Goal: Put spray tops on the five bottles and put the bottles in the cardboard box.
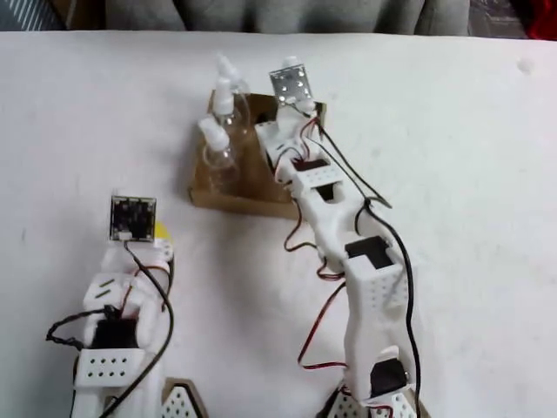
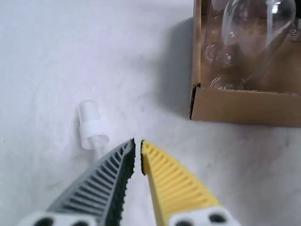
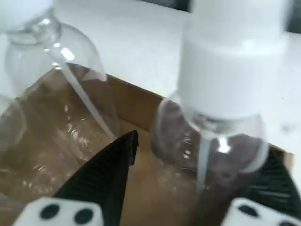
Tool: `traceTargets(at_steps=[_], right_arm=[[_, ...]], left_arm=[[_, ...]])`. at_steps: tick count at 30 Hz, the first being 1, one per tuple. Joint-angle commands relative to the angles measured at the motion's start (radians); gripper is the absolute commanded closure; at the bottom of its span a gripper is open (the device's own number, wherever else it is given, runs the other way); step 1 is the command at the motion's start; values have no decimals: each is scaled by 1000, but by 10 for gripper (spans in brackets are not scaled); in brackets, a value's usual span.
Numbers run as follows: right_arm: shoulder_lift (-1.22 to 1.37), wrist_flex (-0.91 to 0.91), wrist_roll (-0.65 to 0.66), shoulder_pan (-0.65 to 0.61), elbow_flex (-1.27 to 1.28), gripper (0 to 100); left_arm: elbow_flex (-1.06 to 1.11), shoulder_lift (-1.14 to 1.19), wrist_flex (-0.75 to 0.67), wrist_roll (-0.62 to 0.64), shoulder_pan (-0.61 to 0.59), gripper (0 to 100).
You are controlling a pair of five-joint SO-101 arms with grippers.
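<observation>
The cardboard box [image 1: 228,202] stands mid-table with several clear bottles [image 1: 219,148] upright in it, white spray tops on. My right gripper [image 3: 202,146] is down inside the box [image 3: 134,96]. Its black fingers [image 3: 110,176] are open on either side of a capped bottle [image 3: 221,127], with a small gap at one finger. A second capped bottle [image 3: 51,80] stands beside it. My left gripper [image 2: 138,143] is shut and empty, low over the table near the box's corner [image 2: 240,106]. A loose white spray top [image 2: 91,125] lies on the table just beside its grey finger.
The white table [image 1: 452,131] spreads wide to the right of the box and behind it. The right arm [image 1: 348,235] stretches from the front edge to the box. The left arm's base [image 1: 113,348] sits at the front left.
</observation>
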Motion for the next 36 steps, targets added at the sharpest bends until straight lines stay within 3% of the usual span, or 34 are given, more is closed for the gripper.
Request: traceTargets(at_steps=[1, 25, 36], right_arm=[[-25, 4, 6, 2, -11, 635], [-104, 4, 5, 15, -9, 635], [-289, 4, 3, 24, 114, 635]], left_arm=[[-5, 8, -28, -6, 7, 980], [-5, 8, -28, -6, 7, 980], [-5, 8, -28, -6, 7, 980]])
